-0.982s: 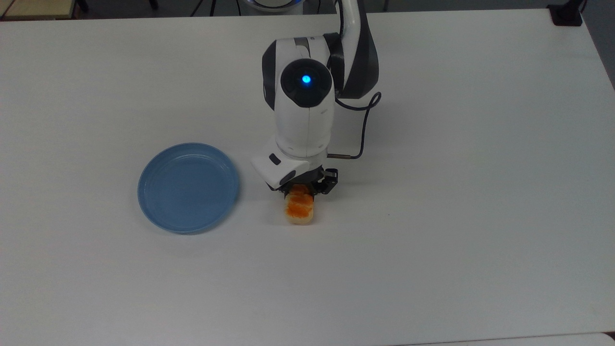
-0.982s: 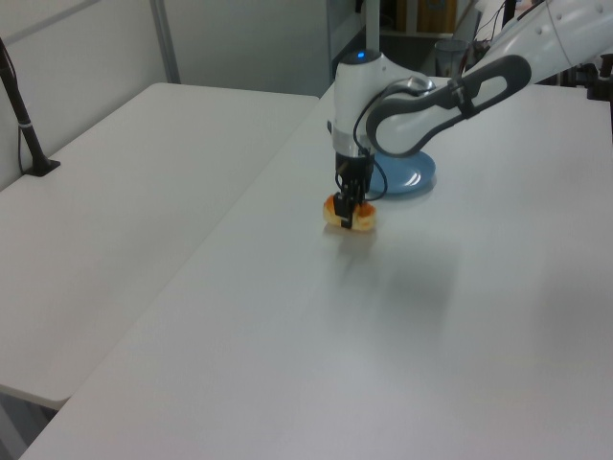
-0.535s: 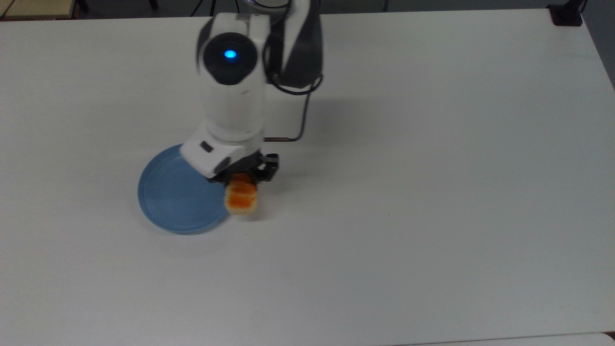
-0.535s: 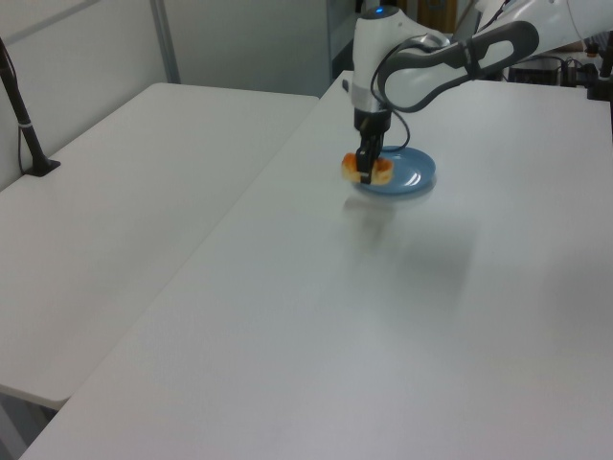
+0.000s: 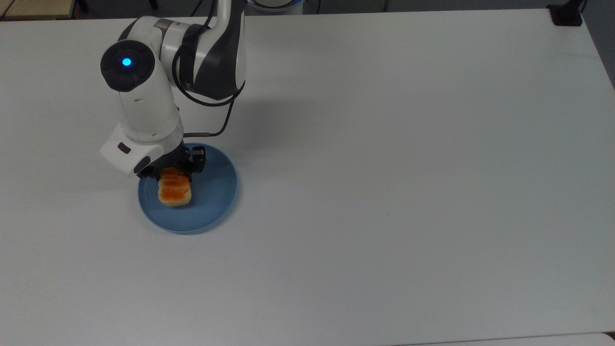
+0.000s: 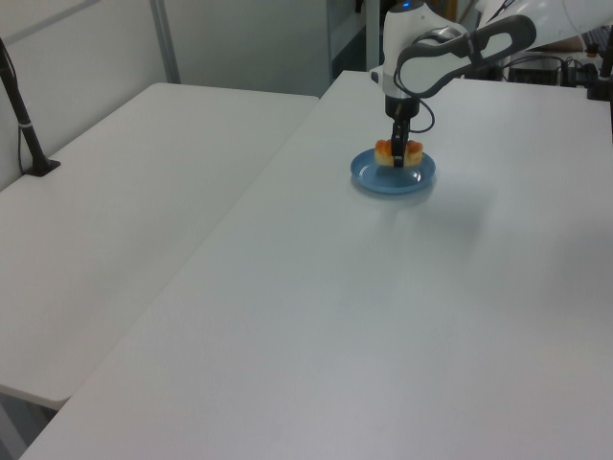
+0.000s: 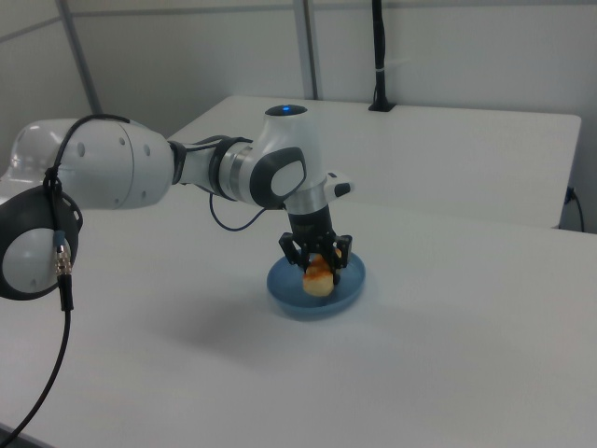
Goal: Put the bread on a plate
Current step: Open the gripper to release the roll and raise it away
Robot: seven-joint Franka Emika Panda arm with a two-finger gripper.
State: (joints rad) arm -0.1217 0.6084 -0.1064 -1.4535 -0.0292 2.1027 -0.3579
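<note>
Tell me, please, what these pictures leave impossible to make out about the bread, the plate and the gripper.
- Whether the bread rests on the plate or hangs just above it: its underside faces away in the top view, too small in the left view.
- The bread's far end: covered by the gripper in the top view.
- The plate's upper-left rim: hidden under the arm in the top view.

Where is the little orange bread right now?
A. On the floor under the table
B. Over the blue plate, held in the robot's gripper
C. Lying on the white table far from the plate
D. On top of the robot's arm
B: the bread sits within the rim of the blue plate, and the gripper is closed on its middle; the right view shows the fingers either side of it.
</note>
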